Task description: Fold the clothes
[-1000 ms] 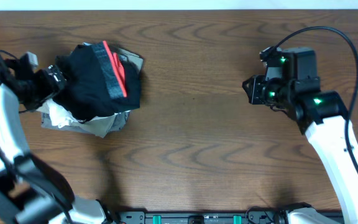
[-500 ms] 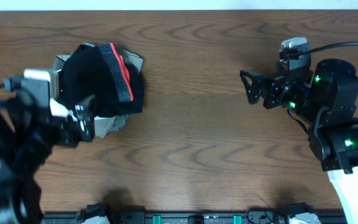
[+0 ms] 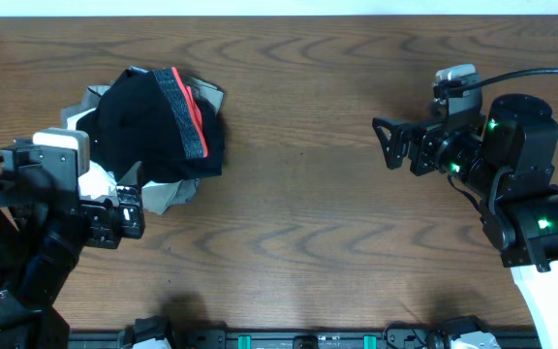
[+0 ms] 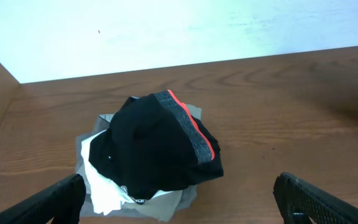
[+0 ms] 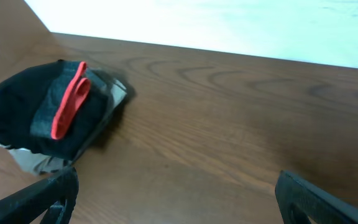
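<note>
The leggings [image 3: 153, 136] sit bunched atop a garment pile [image 3: 168, 194] near the table's [image 3: 308, 242] far left corner. The left gripper [image 3: 127, 211] and right gripper [image 3: 387, 145] both gape wide and hold nothing. The left wrist view bares more of the white garment [image 4: 101, 186] than the overhead does.

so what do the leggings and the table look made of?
Leggings: black matte knit, probably stretchy; soft rumpled folds. Waistband: heathered grey knit, coral-red edge. Table: brown wood-grain top, low sheen; wood or laminate, can't tell.
</note>
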You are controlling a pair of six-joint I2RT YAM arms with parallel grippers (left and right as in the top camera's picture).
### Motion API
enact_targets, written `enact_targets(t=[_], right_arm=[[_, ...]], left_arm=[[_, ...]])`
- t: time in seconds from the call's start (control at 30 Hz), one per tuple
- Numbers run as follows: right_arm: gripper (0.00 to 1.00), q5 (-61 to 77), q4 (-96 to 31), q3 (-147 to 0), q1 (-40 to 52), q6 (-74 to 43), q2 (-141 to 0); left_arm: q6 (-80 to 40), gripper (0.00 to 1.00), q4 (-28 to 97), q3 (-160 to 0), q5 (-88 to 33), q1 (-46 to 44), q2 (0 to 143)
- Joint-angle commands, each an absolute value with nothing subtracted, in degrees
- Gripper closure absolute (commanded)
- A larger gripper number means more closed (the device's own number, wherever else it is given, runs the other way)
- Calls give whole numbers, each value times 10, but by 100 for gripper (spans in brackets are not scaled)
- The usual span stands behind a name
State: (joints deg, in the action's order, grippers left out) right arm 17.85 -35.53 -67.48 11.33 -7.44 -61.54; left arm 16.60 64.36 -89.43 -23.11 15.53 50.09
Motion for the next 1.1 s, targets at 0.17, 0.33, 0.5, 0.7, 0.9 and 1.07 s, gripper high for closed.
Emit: enact_targets(t=[0.17, 0.33, 0.5, 0.7, 0.9, 1.07], right_arm=[[1, 175, -357, -677, 115, -81, -612], [1, 158, -309, -677, 115, 3, -606], [1, 90, -295, -664, 114, 37, -558], [1, 36, -264, -578, 109, 37, -436], [1, 32, -96, -415, 79, 37, -287], [1, 32, 22, -262, 71, 37, -177]], left_arm=[[175, 2, 645, -891, -224, 153, 501], [175, 2, 645, -891, -224, 153, 501], [175, 2, 645, -891, -224, 153, 501], [175, 2, 645, -891, -224, 153, 501], [175, 2, 645, -891, -224, 153, 501], [175, 2, 645, -891, -224, 153, 501]])
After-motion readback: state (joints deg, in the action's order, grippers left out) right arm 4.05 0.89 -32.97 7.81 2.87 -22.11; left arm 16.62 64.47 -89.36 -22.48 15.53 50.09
